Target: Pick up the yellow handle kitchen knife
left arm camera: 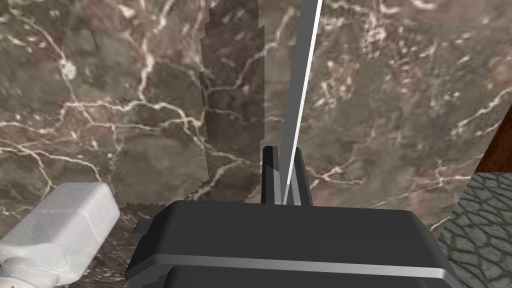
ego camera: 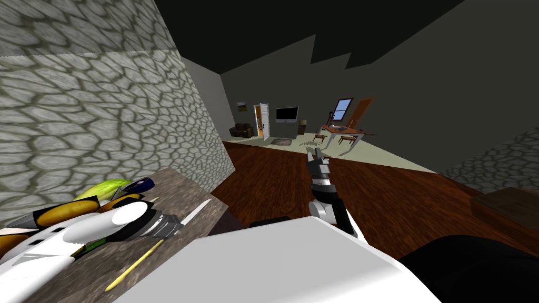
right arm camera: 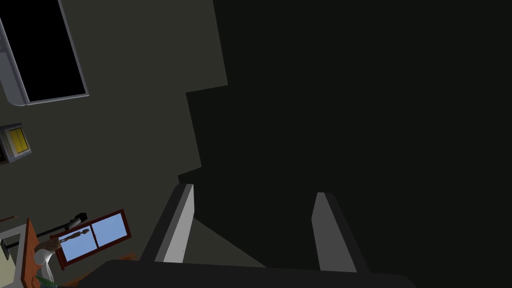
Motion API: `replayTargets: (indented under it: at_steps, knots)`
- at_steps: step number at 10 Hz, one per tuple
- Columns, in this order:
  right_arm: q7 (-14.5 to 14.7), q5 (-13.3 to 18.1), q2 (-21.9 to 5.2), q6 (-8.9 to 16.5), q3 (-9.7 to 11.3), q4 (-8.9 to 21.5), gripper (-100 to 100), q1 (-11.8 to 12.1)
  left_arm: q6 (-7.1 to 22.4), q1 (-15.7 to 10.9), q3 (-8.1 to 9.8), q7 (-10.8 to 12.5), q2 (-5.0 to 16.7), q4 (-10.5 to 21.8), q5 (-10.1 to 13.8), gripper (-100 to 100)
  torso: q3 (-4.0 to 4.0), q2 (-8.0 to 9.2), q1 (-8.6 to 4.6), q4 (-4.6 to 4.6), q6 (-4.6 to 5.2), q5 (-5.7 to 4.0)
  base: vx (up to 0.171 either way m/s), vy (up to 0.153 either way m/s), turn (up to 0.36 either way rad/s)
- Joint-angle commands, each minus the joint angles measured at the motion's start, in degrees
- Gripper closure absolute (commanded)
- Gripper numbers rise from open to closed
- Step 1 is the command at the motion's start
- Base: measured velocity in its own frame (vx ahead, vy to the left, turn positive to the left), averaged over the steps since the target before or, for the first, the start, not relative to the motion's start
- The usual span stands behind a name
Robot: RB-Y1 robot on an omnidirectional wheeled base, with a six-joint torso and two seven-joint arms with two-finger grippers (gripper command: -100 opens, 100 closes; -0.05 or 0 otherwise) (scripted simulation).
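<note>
Nearest the lens, left gripper, fingers pinched almost shut on the knife; grey blade with a bright white edge rising straight out between them over the brown marbled counter; unclear whether the blade touches the surface or hangs just above it. From the head camera, one knife only; thin yellow handle running back from the gripper toward the counter's near edge, blade tip close to the counter's far corner. Counter ending just past that tip; beyond the edge, open dark wooden floor with ample room to the right; stone-patterned wall hard along the counter's other side. One light grey block beside the gripper, cut off by the frame, not identifiable. Behind the left forearm, at least three more items, all partly hidden and hard to name: yellow-green thing, dark blue thing, yellow-and-black thing. Right gripper out front over the floor; two fingers wide apart, holding nothing.
</note>
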Motion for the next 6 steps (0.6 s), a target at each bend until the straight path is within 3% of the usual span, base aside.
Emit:
replayTargets:
  at_steps: [1, 4, 5, 6]
  knots:
    - [0.00, 0.00, 0.00, 0.00, 0.00, 0.00, 0, 0.00, 1.39, 0.18, 0.57, 0.60, 1.12, -1.39, 1.65, -100, 0.00, 0.00, 0.00, 0.00, 0.00, 0.00, -0.065, 0.041, 0.022]
    - [0.00, 0.00, -0.01, 0.00, -0.01, 0.00, 0, -0.01, 3.51, 0.08, 2.01, 1.43, 3.26, -3.69, 4.46, -100, 0.22, 0.38, 0.32, 0.09, -0.01, 0.07, -0.109, 0.087, 0.013]
    - [0.00, 0.00, -0.01, 0.00, -0.01, 0.00, 0, -0.01, 2.97, 0.22, 1.78, 1.15, 2.83, -3.20, 3.87, -100, 0.25, 0.43, 0.37, 0.10, -0.02, 0.08, -0.053, 0.047, -0.004]
    - [0.00, 0.00, 0.00, 0.00, 0.00, 0.01, 0, -0.01, 3.14, 0.25, 1.87, 1.23, 2.91, -3.33, 3.99, 0, 0.17, 0.27, 0.23, 0.07, -0.01, 0.07, -0.009, 0.008, -0.001]
